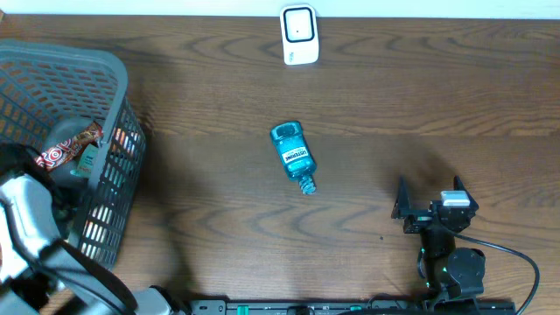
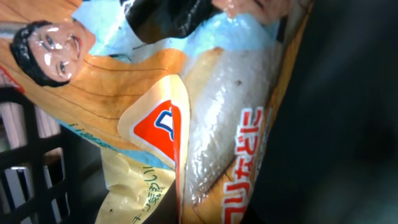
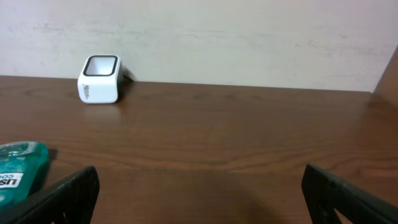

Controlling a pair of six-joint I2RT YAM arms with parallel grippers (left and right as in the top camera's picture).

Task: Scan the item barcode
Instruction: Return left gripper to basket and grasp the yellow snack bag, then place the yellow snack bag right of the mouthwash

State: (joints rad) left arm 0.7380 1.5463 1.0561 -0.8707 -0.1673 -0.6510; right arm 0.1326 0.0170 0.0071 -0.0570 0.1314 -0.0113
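**Figure.** Overhead and wrist views of a dark brown, wood-grained surface that runs back to a plain off-white wall. We see the grain sweeping across it in long bands, and a faint seam crossing it from side to side.

The right hand sits over the near right part of the surface. Its two fingers are spread wide apart, with nothing between them. Ahead of this hand and to its left lies the mouthwash bottle, a teal item on its side with the cap end turned back toward the hand's side of the surface. It touches neither hand. Farther ahead of the hand, also to its left, the white scanner stands upright just before the wall, well apart from the bottle.

The left arm reaches into the grey mesh basket (we cannot make out the hand itself from above). The left hand is closed together. Directly before it, filling its wrist view, lies a glossy orange-and-cream snack packet with a cartoon face and Japanese lettering, and basket mesh shows beside it. We cannot tell whether the fingers pinch the packet's film.
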